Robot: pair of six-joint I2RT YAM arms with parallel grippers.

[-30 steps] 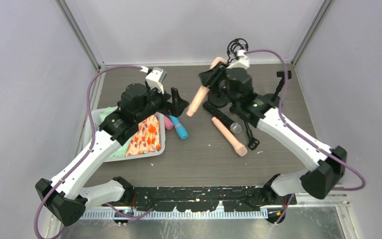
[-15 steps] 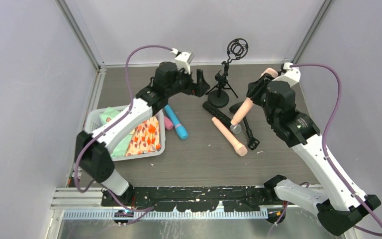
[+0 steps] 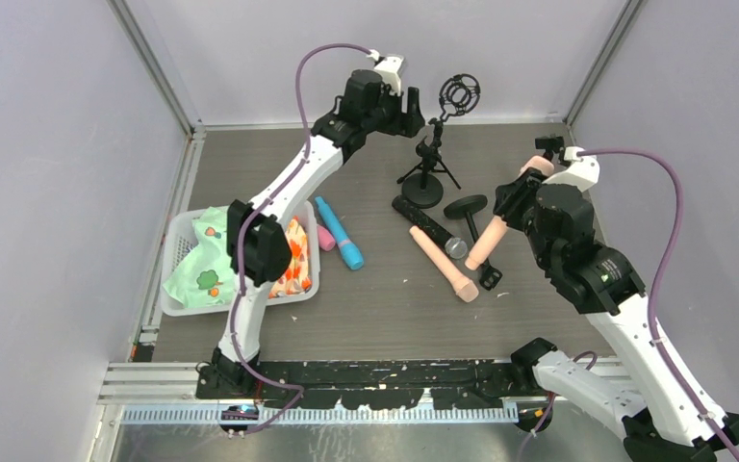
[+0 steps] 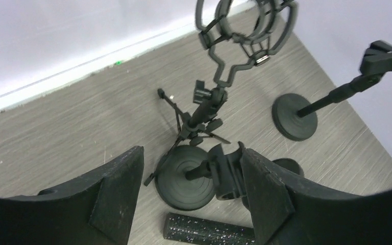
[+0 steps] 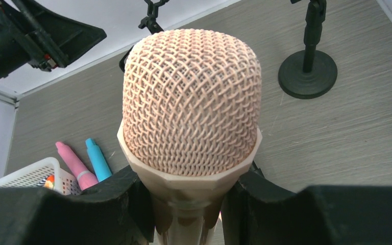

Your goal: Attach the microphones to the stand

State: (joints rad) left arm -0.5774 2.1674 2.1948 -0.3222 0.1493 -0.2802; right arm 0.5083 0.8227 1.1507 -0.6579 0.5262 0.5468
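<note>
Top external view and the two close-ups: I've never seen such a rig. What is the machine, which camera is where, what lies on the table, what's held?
Two white robot arms stand at the near edge of a grey table. The wide picture is from above; each close-up comes from a wrist camera. The right gripper is shut on a peach-beige microphone. The left gripper is open, near a black ring-topped stand. On the table lie a bright blue microphone, a black microphone with a silver head, a second peach-beige microphone and a white basket.

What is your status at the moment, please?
Right gripper shut on peach microphone. Left gripper open, empty, facing shock-mount stand. Black microphone lying by its base.
</note>
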